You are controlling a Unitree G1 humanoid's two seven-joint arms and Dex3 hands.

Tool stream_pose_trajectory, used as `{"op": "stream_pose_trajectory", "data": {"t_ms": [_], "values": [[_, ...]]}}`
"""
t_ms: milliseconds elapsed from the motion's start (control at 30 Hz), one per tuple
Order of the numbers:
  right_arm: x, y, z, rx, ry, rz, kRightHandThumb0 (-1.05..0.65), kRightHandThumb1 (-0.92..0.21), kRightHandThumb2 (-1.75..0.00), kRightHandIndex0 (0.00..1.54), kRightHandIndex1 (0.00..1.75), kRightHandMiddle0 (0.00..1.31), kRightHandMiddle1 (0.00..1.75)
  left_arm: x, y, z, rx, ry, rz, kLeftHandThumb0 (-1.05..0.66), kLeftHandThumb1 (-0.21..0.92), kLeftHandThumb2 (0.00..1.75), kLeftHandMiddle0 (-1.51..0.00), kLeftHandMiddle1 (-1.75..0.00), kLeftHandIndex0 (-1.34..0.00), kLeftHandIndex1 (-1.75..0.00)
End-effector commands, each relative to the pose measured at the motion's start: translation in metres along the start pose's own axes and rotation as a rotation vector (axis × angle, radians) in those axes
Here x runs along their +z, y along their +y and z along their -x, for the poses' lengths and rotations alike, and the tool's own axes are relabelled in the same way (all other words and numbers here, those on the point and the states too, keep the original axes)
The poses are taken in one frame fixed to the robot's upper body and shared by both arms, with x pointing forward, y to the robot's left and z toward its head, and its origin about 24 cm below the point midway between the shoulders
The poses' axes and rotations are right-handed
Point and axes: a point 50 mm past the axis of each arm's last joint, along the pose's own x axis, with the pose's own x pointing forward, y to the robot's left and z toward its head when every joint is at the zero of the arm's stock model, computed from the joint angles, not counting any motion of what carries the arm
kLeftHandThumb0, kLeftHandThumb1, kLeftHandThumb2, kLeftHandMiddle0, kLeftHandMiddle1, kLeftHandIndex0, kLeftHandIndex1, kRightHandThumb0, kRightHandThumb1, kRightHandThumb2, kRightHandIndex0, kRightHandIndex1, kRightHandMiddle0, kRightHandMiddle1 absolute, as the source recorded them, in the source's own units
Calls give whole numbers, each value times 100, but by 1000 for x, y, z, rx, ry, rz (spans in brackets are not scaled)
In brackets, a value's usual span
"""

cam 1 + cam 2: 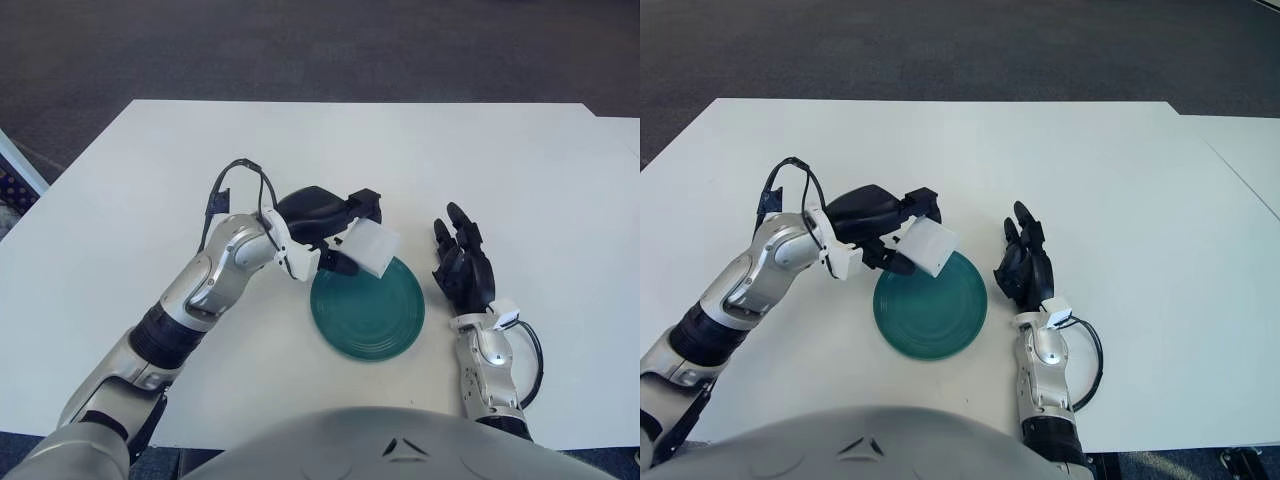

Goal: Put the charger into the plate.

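A white block-shaped charger [370,246] is held in my left hand [345,232], whose black fingers are curled around it. The hand holds it just above the far left rim of a dark green round plate [370,312] on the white table. The charger is tilted and partly overlaps the plate's edge in the view. It also shows in the right eye view [929,246], above the plate [932,306]. My right hand [462,262] shows to the right of the plate with its fingers spread and holds nothing.
The white table [330,150] spreads wide behind and beside the plate. Dark carpet lies beyond its far edge. A second white surface [1250,150] adjoins at the right.
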Motion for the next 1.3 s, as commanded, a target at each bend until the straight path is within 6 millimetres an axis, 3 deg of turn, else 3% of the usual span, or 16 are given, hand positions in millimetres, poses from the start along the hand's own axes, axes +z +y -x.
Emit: {"op": "stream_pose_trajectory", "data": {"t_ms": [0,333,867,1267], "values": [[-31,-20,21,-97,190,-5,-82,-92,-89,17,1,0,43,3,-15,0,-78,8,19,-43,92,63,-111,-175,-100,-175],[-25,-19,20,-88,161,32,-86,-92,-91,16,0,0,39,5,-30,-9,-193,-13,-30,-46,92,59,-108,-175,-99,-175],[-26,-16,23,-96,165,22,-86,-92,-92,15,0,0,37,-1,-61,-12,-327,34,-193,-46,92,64,-98,-175,-83,-175],[-28,-13,23,-94,168,0,-85,-92,-93,17,1,0,38,-8,-69,-16,-336,41,-244,-46,92,65,-96,-175,-78,-175]]}}
